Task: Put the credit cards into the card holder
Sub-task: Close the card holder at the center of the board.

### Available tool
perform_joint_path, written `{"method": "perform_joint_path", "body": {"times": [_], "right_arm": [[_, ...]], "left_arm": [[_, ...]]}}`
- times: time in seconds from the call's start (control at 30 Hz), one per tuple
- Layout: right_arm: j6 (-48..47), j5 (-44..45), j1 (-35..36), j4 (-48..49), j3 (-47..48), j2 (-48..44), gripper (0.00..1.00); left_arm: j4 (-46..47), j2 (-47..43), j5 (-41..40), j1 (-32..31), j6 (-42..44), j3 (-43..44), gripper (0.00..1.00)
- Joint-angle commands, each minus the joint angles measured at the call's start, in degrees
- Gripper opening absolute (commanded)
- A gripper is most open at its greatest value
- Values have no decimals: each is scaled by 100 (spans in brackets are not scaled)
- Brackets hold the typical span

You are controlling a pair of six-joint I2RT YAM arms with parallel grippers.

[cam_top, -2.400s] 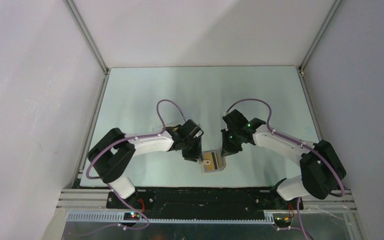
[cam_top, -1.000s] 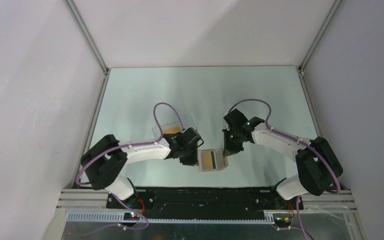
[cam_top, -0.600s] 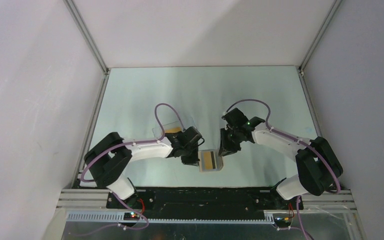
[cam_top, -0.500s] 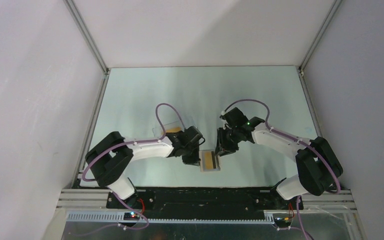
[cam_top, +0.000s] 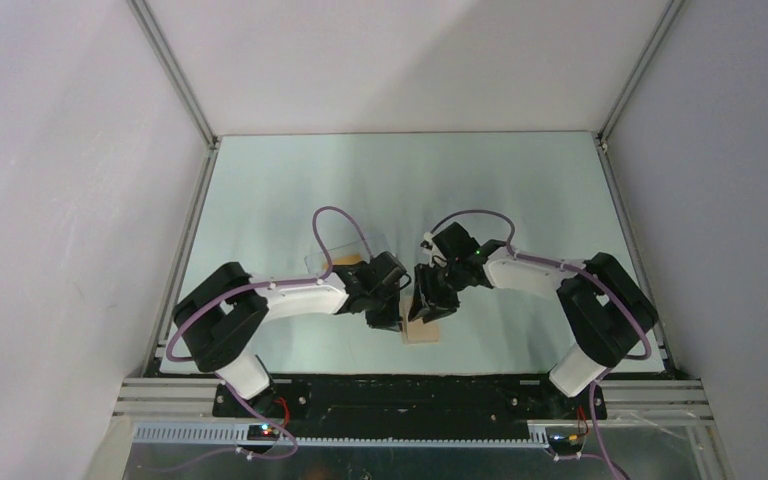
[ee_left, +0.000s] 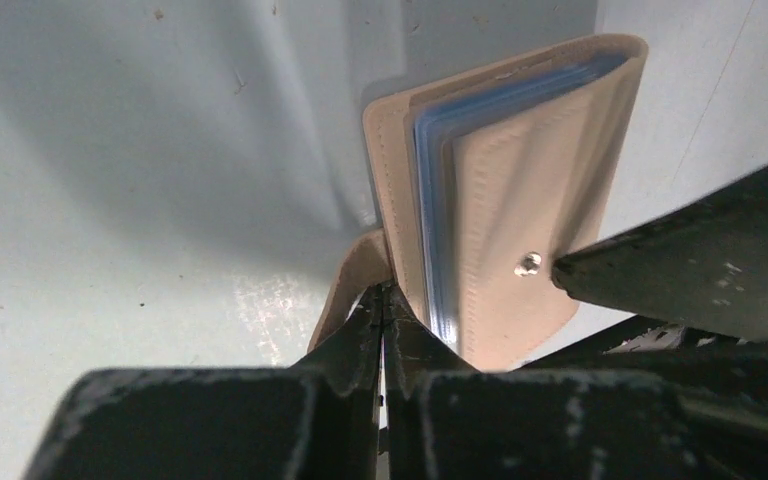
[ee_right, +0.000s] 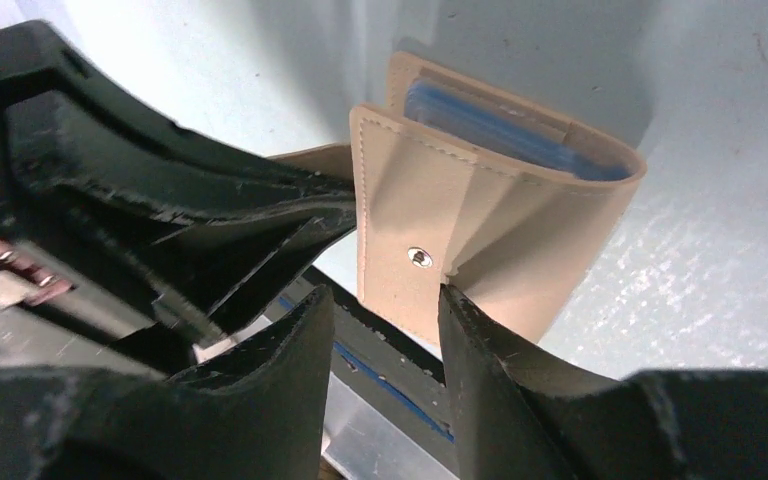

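Card holder [ee_left: 520,190] lies on the table [cam_top: 290,190] close to the near edge, between the two arms, folded almost shut with its spine turned away from the left wrist camera. Its tan cover is lowered over the blue pockets [ee_left: 430,200], whose edges show as a stack in the slightly gaping mouth.

The left gripper [ee_left: 381,320] is just beside it. Its fingers are pinched tight on a thin tan flap [ee_left: 355,275] that curves out from the holder's near corner, apparently to pin the holder so it cannot slide while the other arm works on it.

The right gripper [ee_right: 385,295] comes in from the opposite side with its fingers spread and clamping nothing. One fingertip [ee_right: 465,330] presses on the outer cover right beside the small metal snap [ee_right: 418,256], and the cover creases under it. That looks like a push to fold the holder flat and seat the snap, which suits the closing step of the task.

No card shows among the pockets in either wrist view, so I cannot tell what the holder contains.

Farther back, just beyond the left wrist, stands a clear box [cam_top: 332,252]. The orange patch inside it is probably credit cards [cam_top: 348,261] not yet moved, though the overhead view is too small to count them.
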Motion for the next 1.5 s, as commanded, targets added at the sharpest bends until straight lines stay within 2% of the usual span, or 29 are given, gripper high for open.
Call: {"method": "perform_joint_path", "body": {"times": [0.0,0.27,0.37,0.47,0.53,0.63,0.77,1.07,1.23,1.47], "right_arm": [[100,-124,9,469,-50,224,47],[279,-43,19,808,-53,577,42],[295,-17,38,827,-51,653,38],[319,-2,45,821,-51,728,34],[343,7,44,817,-51,745,30],[399,-38,39,847,-51,781,25],[480,-118,38,871,-53,791,18],[565,-111,9,794,-52,640,18],[483,243,56,506,-13,840,0],[401,425,108,207,28,1037,0]], "left_arm": [[-69,-206,-156,22,76,-27,3],[-171,-1185,-244,32,98,-263,7],[-303,-1615,-370,73,53,-425,15],[-499,-2184,-631,197,-55,-581,26],[-535,-2507,-714,358,-134,-734,30],[-542,-2750,-655,683,-165,-925,31],[-536,-2440,-335,1040,127,-893,25],[-489,-1147,149,1019,632,-228,15],[-439,-837,241,955,725,-15,13],[-316,-314,403,668,727,203,12]]}}
